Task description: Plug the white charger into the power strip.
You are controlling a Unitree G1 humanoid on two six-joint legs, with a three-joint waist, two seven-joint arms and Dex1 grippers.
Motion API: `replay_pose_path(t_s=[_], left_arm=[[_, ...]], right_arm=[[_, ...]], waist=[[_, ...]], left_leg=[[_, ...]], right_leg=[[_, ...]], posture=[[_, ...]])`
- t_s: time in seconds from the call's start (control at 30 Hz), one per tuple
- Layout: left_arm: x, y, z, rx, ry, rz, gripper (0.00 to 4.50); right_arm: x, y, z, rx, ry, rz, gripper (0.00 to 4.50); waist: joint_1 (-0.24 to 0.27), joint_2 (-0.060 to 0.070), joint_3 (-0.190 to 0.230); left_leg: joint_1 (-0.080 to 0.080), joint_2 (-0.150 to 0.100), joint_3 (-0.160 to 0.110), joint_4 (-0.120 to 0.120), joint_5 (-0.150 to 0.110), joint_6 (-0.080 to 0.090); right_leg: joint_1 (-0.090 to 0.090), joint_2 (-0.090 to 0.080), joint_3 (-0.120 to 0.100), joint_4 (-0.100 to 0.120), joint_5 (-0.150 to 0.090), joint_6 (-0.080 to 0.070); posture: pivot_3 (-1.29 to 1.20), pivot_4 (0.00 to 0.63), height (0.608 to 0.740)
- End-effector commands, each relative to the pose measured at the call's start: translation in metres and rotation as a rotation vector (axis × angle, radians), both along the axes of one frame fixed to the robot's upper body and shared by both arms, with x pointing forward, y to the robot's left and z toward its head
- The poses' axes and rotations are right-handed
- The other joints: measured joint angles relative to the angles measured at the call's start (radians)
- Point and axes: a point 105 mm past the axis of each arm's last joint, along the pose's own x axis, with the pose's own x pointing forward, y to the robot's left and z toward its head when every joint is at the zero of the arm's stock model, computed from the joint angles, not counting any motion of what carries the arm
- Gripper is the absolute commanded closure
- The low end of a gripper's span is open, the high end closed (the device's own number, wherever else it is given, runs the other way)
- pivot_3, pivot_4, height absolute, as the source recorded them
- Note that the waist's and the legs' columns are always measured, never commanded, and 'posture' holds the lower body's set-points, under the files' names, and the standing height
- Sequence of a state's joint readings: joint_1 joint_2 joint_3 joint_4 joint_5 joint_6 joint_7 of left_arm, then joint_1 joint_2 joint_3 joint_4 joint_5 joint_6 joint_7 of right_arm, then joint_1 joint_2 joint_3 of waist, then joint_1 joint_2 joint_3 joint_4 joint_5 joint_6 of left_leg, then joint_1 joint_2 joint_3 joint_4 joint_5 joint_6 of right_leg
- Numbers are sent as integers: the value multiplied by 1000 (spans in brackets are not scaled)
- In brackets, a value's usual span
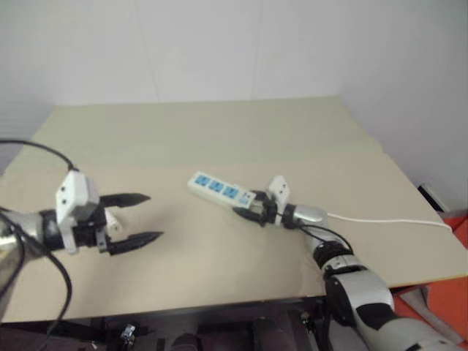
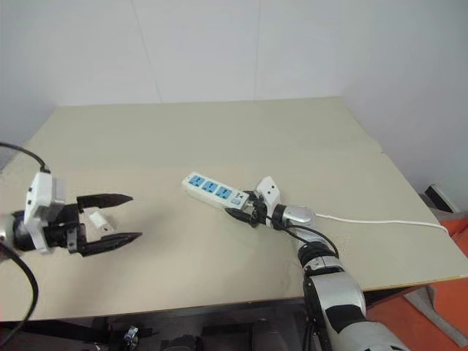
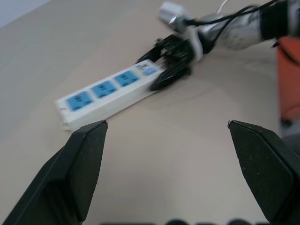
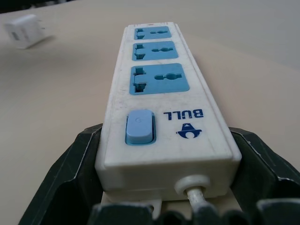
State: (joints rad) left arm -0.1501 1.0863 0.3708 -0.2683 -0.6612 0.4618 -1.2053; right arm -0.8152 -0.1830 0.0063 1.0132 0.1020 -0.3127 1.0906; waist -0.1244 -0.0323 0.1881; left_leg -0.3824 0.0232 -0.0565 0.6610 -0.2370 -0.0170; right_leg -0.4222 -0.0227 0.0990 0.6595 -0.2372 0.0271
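Note:
The power strip (image 1: 216,187) is a long white bar with three blue sockets, lying mid-table. My right gripper (image 1: 252,212) is shut on its switch end, one black finger (image 4: 70,173) on each side, and the blue switch (image 4: 139,126) sits just ahead of them. The white charger (image 4: 26,31) is a small white cube lying on the table off to the strip's left. From the head it shows in the gap between the fingers of my left gripper (image 1: 156,216). That gripper hovers open to the left of the strip. In its wrist view nothing lies between its fingers (image 3: 84,164).
The strip's thin white cord (image 1: 387,219) trails right toward the table's right edge. An orange object (image 1: 457,292) stands past that edge. A black cable (image 1: 36,150) loops over my left arm. The beige table (image 1: 219,131) runs back to a white wall.

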Motion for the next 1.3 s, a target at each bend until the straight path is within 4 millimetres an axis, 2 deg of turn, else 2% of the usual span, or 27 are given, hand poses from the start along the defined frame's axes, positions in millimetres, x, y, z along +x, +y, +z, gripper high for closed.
replay_pose_path(t_s=[0.03, 0.13, 0.27, 0.33, 0.43, 0.63, 0.77, 0.93, 1.3], left_arm=[[10, 14, 14, 172, -21, -75, 0], [15, 20, 16, 267, 10, -142, 0], [29, 46, 3, 680, 40, -204, 0], [36, 55, -3, 816, 39, -235, 0], [48, 54, -13, 999, 13, -344, 0], [63, 53, -28, 1242, -2, -548, 0], [73, 55, -31, 1341, -8, -625, 0], [81, 54, -34, 1368, 9, -656, 0], [81, 57, -57, 1434, 44, -763, 0]], right_arm=[[-25, 13, 7, -19, -26, 209, 1065], [-39, 12, 4, -63, -16, 293, 1065], [-62, 7, -5, -152, 22, 434, 1065], [-67, 7, -5, -161, 31, 455, 1065], [-72, 8, -6, -163, 34, 462, 1065], [-71, 10, -4, -157, 29, 432, 1065], [-71, 8, -4, -153, 33, 411, 1065], [-73, 6, -5, -154, 36, 392, 1065], [-71, 6, 0, -129, 30, 352, 1065]], waist=[[0, 0, 0], [-1, 1, 1], [5, 1, 1], [2, 1, 1], [10, 1, 1], [18, 1, 1], [21, 1, 1], [26, 1, 1], [27, 1, 1]], left_leg=[[0, 0, 0, 0, 0, 0], [0, 0, 1, 0, 0, 0], [-1, 0, 0, 0, 0, 0], [-1, 0, 1, 0, 0, 0], [-1, 0, 1, 0, 0, 0], [-2, -1, 1, 1, 0, 0], [-2, -1, 1, 1, 0, 0], [-3, -1, 1, 2, 0, 0], [-4, -1, 0, 3, 0, 0]], right_leg=[[0, 0, 0, 0, 0, 0], [-1, 0, 1, 0, 0, 0], [-1, 1, 0, 1, 0, 0], [-1, 1, 1, 1, 0, 0], [-1, 1, 1, 2, -1, 1], [-2, 1, 1, 3, -2, 3], [-3, 1, 1, 4, -1, 1], [-3, 1, 1, 4, -2, 3], [-3, 0, 1, 4, -2, 3]], posture=[[0, 150, 740], [0, 150, 740], [0, 150, 740], [0, 150, 740], [0, 150, 740], [0, 150, 740], [0, 150, 740], [0, 150, 740], [0, 150, 740]])
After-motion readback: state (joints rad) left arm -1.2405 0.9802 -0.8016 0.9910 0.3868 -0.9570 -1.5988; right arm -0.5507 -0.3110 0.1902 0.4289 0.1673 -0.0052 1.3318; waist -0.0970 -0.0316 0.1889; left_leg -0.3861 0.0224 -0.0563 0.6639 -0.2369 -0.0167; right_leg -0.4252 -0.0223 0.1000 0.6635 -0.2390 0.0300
